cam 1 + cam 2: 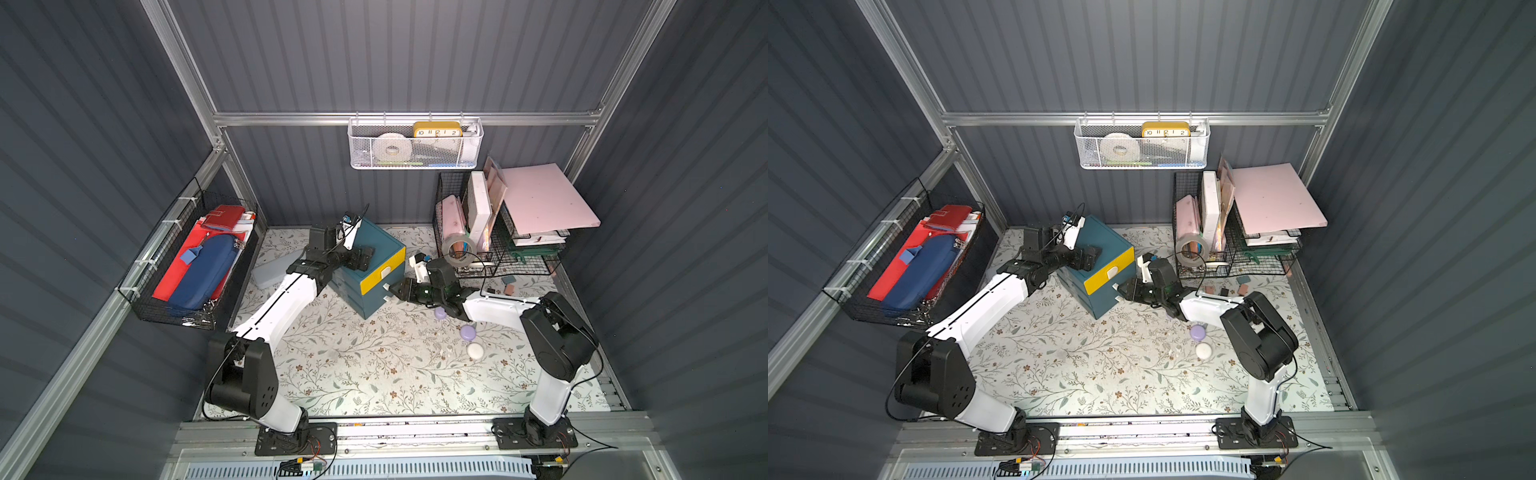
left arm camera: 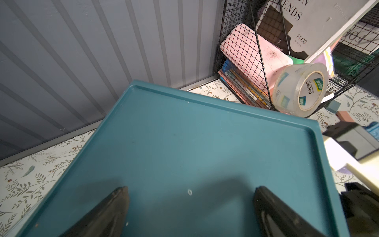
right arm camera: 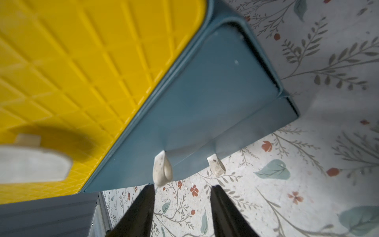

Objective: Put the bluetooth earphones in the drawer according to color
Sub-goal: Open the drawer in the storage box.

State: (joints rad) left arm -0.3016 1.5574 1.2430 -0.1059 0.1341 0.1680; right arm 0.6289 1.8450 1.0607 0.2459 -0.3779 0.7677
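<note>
Facing front of small teal plastic three-drawer cabinet (image 1: 384,245): right gripper (image 3: 182,187), jaws apart, empty; middle drawer's white handle (image 3: 162,172) just ahead, off-centre. Over cabinet top: left gripper (image 2: 190,188), spread. Behind right gripper, off cabinet front: lilac pebble-shaped earphone case (image 1: 468,331), white earphone case (image 1: 474,351).

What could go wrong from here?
The right end effector is open just short of two close white handles; it could catch the wrong one.
The left end effector is open over the cabinet top; a pull may slide it.
A lilac case by the right forearm could get swept.
</note>
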